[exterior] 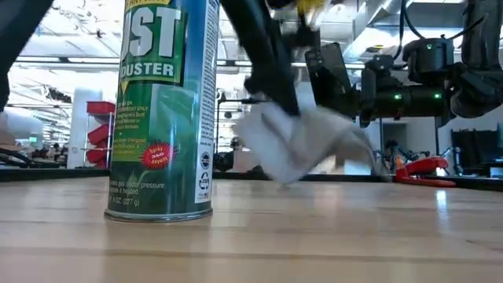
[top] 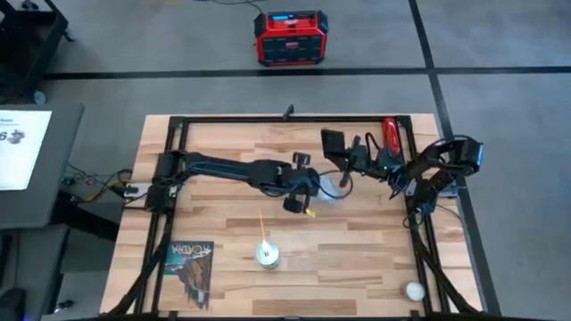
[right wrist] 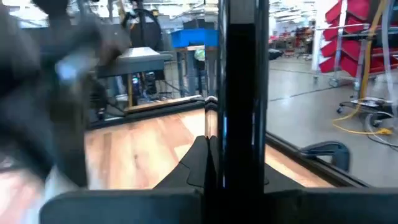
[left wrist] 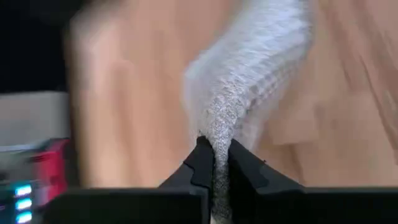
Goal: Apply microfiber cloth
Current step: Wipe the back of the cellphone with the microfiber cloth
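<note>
Pale wooden tabletop (top: 357, 259) fills the high view; near its centre the left gripper (left wrist: 214, 163) pinches the pale blue-grey microfiber cloth (left wrist: 249, 81), while the right gripper (right wrist: 214, 162) clamps a thin black phone (right wrist: 242, 74) upright. Wiping wants light, even contact.

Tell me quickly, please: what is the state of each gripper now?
Left gripper: closed on the microfiber cloth, lifted above the table.
Right gripper: closed on a thin black phone, held upright.

Booklet (top: 192, 260) left of can (top: 267, 255).
</note>
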`<state>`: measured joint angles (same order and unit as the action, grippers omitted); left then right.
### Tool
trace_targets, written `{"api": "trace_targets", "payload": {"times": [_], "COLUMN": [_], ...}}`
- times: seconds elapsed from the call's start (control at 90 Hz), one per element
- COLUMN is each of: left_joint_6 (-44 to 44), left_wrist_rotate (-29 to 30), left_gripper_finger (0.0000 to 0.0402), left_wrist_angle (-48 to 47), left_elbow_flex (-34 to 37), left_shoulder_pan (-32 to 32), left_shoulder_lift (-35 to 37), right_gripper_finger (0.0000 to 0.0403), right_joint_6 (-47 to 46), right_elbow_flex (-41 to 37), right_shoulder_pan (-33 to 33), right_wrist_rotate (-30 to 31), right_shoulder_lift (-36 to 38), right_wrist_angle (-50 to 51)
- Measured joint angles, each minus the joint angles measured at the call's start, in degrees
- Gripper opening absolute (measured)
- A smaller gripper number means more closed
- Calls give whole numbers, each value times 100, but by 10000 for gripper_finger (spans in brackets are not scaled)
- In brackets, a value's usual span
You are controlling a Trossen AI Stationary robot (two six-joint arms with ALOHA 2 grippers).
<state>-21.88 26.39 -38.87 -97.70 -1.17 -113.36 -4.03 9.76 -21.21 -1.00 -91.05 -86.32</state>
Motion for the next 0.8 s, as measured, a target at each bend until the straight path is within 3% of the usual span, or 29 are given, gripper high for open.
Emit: {"api": "trace_targets", "payload": {"times": [0.189, 0.489, 0.633, 0.8], "left_joint_6": [72, -230, -204, -328], "left_wrist_rotate": [289, 868, 887, 837], "left_gripper_finger": [0, 0, 0, 0], "left_wrist_angle": [501, 889, 1052, 1446], "left_elbow_flex": [-27, -7, -5, -31], "left_shoulder_pan": [59, 81, 38, -52], "left_shoulder_lift": [609, 704, 681, 759], "right_gripper_finger": [10, 10, 10, 10], "right_joint_6": [4, 135, 243, 276], "right_elbow_flex": [131, 541, 664, 757], "right_shoulder_pan": [599, 1479, 1548, 1408], "right_wrist_rotate": [352, 1265, 1891, 2003], "right_shoulder_lift": [0, 1, 4, -5], "right_wrist_angle": [5, 79, 483, 756]}}
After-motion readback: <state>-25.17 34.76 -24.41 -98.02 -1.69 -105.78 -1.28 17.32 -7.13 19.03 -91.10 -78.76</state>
